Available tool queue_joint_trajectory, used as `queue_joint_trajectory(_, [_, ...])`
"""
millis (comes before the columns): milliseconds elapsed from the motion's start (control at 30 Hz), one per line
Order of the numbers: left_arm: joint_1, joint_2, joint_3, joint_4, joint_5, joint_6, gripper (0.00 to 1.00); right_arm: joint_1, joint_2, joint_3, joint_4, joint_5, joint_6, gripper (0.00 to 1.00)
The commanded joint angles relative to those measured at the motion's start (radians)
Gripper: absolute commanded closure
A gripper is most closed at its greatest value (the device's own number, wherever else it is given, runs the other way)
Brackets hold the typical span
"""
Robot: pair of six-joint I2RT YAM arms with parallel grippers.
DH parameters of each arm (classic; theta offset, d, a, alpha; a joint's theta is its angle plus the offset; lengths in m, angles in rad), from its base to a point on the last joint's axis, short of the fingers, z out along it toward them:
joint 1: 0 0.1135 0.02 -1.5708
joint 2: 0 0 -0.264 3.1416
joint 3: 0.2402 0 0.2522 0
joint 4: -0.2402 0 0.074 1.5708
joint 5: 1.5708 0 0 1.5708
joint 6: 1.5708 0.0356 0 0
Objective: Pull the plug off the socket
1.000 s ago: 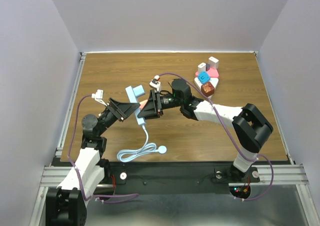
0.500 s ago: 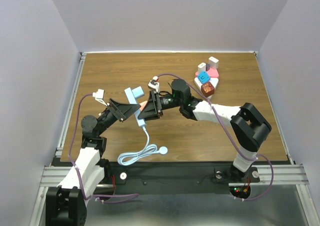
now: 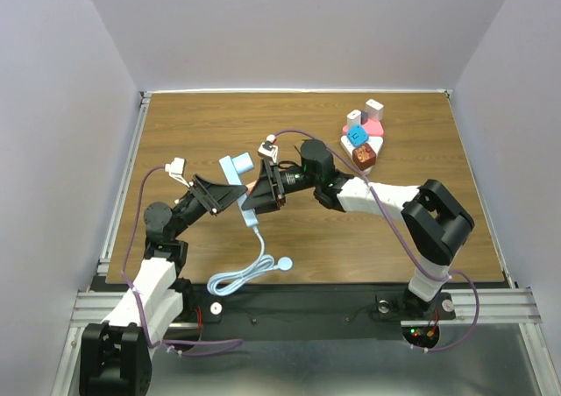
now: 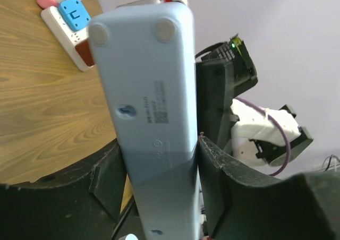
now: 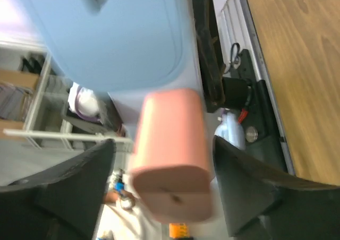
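Left gripper [image 4: 159,165] clamped on power strip [image 4: 143,65]. Right gripper [image 5: 162,163] straddles pink plug [image 5: 170,139], jaws slack, nothing gripped. Pull now, you risk sliding off plug.

Wood-grain table [image 3: 175,124]. A white power strip [image 3: 349,144], loaded with coloured adapters [image 3: 356,136], lay at the far right. A coiled light-blue cable [image 3: 250,270] rested by the near edge.

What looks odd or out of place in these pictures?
The light-blue power strip is not lying on the table: the left hand clamps it in the air, underside toward the wrist camera, cord trailing down. A pink plug sticks out of it, inside the open right hand.
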Motion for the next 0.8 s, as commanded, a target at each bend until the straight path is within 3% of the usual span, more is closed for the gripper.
queue_joint_trajectory(0, [0.001, -0.035, 0.007, 0.014, 0.016, 0.062, 0.97, 0.009, -0.033, -0.006, 0.032, 0.001, 0.016, 0.11])
queue_joint_trajectory(33, [0.007, -0.046, 0.01, -0.003, 0.011, 0.07, 1.0, 0.006, -0.039, -0.01, 0.0, 0.016, -0.01, 0.0])
queue_joint_trajectory(333, [0.035, -0.041, 0.044, -0.103, 0.019, 0.12, 1.0, -0.021, -0.138, -0.02, -0.337, 0.191, -0.275, 0.0])
queue_joint_trajectory(667, [0.042, -0.032, 0.041, -0.08, 0.084, 0.107, 1.0, -0.058, -0.162, -0.035, -0.436, 0.274, -0.411, 0.01])
queue_joint_trajectory(767, [0.042, -0.015, 0.029, -0.016, 0.14, 0.082, 1.0, -0.061, -0.146, -0.014, -0.436, 0.273, -0.431, 0.08])
